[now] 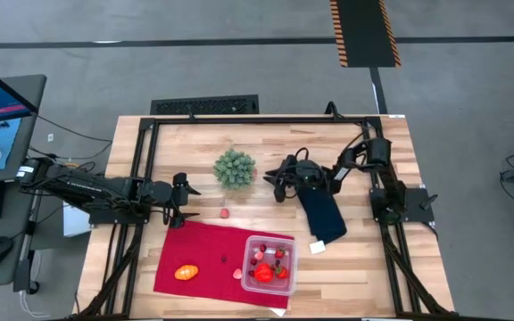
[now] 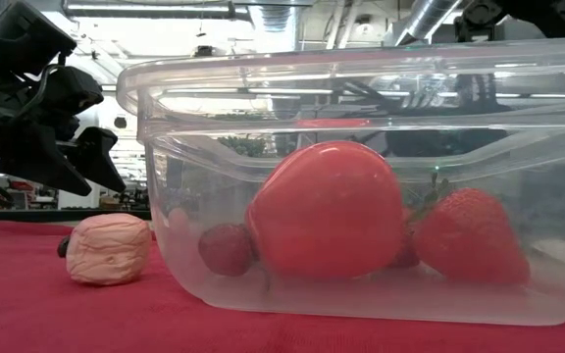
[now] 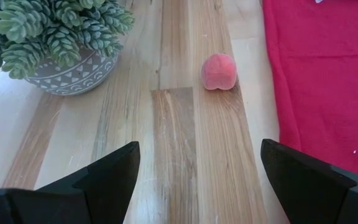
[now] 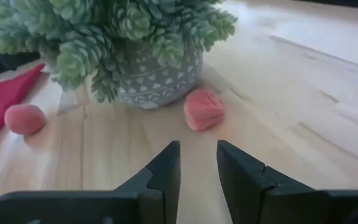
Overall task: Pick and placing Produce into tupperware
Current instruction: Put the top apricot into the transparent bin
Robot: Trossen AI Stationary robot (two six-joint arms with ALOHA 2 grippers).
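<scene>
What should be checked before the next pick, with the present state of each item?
1. Left gripper open: ok, jaws wide, nothing between them.
2. Pink peach ahead of the left gripper on bare wood, unobstructed: ok.
3. Tupperware uncovered on the red cloth, with room beside the red produce inside: ok.
4. Right gripper empty: ok, jaws narrowly apart.
5. Potted succulent clear of the left gripper's path: ok.
6. All produce in the tupperware: not ok; orange piece lies on the cloth.

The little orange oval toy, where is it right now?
In the high view, the small orange oval toy lies on the flat red cloth, toward its left end, left of the clear square plastic container.
</scene>
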